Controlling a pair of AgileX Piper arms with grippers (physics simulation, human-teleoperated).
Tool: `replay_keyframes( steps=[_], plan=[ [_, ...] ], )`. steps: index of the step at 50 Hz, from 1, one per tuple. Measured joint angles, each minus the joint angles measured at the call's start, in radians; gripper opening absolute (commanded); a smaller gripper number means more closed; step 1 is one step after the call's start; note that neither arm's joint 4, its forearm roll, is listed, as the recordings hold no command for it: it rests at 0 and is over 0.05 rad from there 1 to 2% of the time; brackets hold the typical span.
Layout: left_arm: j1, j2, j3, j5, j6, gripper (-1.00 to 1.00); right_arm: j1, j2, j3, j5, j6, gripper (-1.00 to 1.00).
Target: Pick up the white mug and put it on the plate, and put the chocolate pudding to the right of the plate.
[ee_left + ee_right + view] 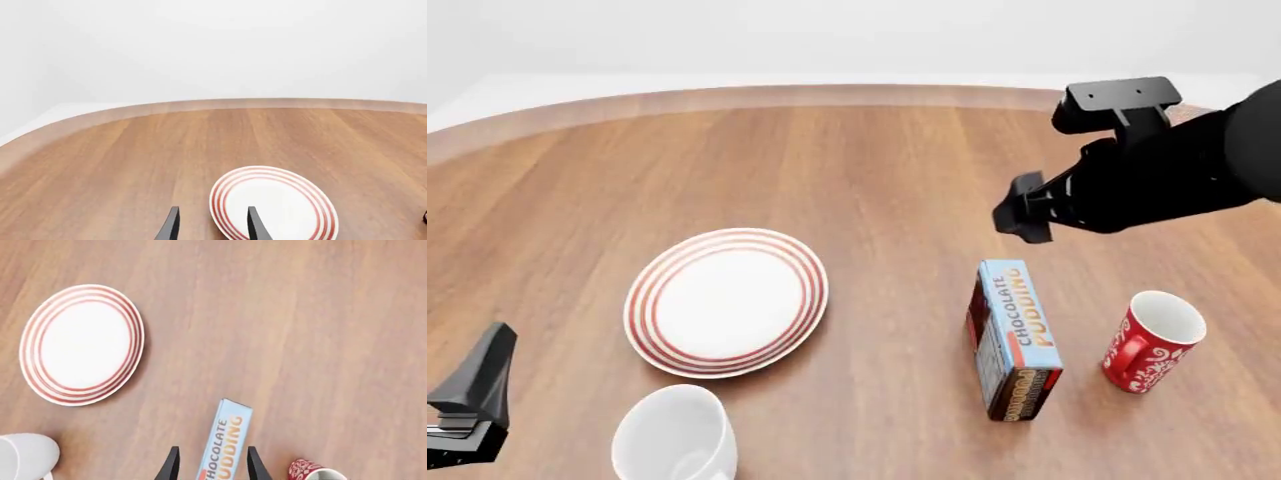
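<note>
The mug (673,436) sits at the table's (881,170) near edge, by the plate (726,301) — pudding (1014,338) stands right of it. Both grippers — left (210,225), right (210,463) — gape, empty.

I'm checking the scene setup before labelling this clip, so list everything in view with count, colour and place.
plate: one, white with red rings, left of centre on the table, nothing on it.
white mug: one, plain white, near edge, just in front of the plate.
chocolate pudding: one, light-blue face with orange lettering, dark sides, standing on edge right of the plate.
red mug: one, red with white patterns, right of the pudding box.
table: one, brown wood, curved far edge.
left gripper: one, black, open, low at the near left, holding nothing.
right gripper: one, black, open, above the pudding box.
</note>
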State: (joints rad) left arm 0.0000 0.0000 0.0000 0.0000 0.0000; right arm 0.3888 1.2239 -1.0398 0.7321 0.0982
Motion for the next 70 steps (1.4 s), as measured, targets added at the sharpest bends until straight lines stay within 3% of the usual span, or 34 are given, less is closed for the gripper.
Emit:
replay_keyframes(
  steps=[21, 70],
  plan=[
    [0.0, 0.0, 0.0, 0.0, 0.0, 1.0, -0.003, 0.057, 0.037, -0.039, 0.043, 1.0],
    [0.0, 0.0, 0.0, 0.0, 0.0, 1.0, -0.04, 0.13, 0.124, -0.108, 0.057, 1.0]
  ],
)
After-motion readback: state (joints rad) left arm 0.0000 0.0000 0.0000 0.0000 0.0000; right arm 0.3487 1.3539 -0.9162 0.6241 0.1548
